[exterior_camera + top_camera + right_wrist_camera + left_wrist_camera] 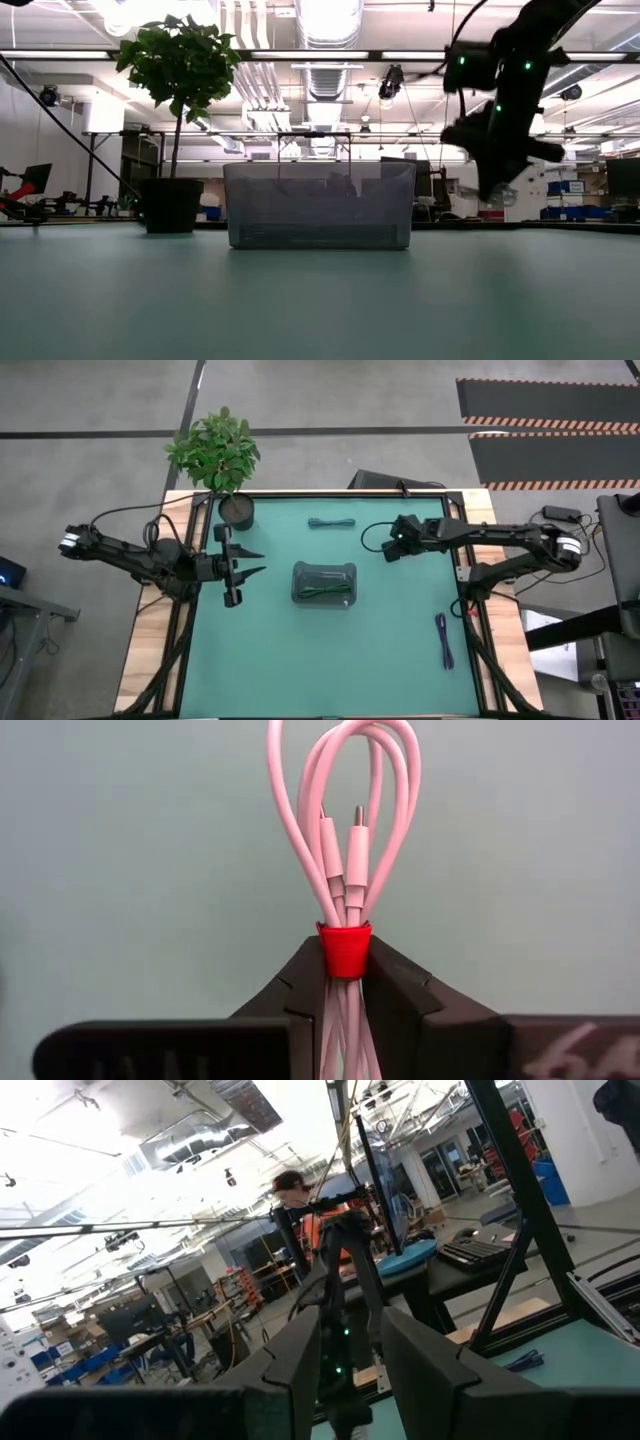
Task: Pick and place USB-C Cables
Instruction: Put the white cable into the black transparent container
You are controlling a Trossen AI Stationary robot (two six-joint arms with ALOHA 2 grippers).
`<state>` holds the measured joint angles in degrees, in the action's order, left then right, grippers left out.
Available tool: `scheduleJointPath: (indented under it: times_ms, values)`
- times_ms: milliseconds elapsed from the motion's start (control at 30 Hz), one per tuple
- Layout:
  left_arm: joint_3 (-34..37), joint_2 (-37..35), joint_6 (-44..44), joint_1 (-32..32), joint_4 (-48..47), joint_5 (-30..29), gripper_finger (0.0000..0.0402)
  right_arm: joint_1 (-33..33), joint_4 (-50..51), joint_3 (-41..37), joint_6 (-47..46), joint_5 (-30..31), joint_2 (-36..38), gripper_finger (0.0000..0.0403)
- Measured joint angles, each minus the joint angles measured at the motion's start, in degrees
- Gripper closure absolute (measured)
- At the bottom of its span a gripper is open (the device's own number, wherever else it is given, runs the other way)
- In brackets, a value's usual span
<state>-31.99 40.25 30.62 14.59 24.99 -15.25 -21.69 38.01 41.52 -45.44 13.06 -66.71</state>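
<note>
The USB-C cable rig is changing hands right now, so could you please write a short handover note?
Right gripper: shut on the pink cable at its red tie, above the mat right of the bin.
Left gripper: open, empty, waiting left of the bin.
Done: green cable lies in the bin.
Left: drop the pink one in; then the dark teal cable behind the bin and the purple-blue cable near the mat's right edge.

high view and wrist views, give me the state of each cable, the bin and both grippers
pink cable: coiled, red tie, clamped in right gripper
green cable: in the bin
teal cable: flat on the mat, untouched
purple cable: flat on the mat near the right edge
bin: upright, open top
right gripper: shut on pink cable, raised
left gripper: open, empty, beside the plant
</note>
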Motion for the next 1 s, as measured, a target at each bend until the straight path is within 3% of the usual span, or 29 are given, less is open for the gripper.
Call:
scheduleJointPath:
  times_ms: [300, 667, 833, 1000]
  values:
    - [0.02, 0.0, -0.14, 0.0, 0.0, 0.0, 0.0308, 5.83, -18.02, 0.0, 7.98, 5.52, 3.67, 0.0359]
    - [0.04, 0.0, -0.18, 0.01, -0.07, 0.0, 0.0308, 12.04, -44.81, 0.02, 21.28, 5.6, -1.66, 0.0359]
    - [0.04, 0.0, -0.18, 0.0, -0.24, 0.0, 0.0308, 13.02, -51.89, 0.02, 24.0, 4.2, -4.3, 0.0359]
    - [0.04, 0.0, -0.18, 0.02, -0.25, 0.0, 0.0308, 13.09, -56.03, 0.02, 25.51, -0.93, -6.14, 0.0359]
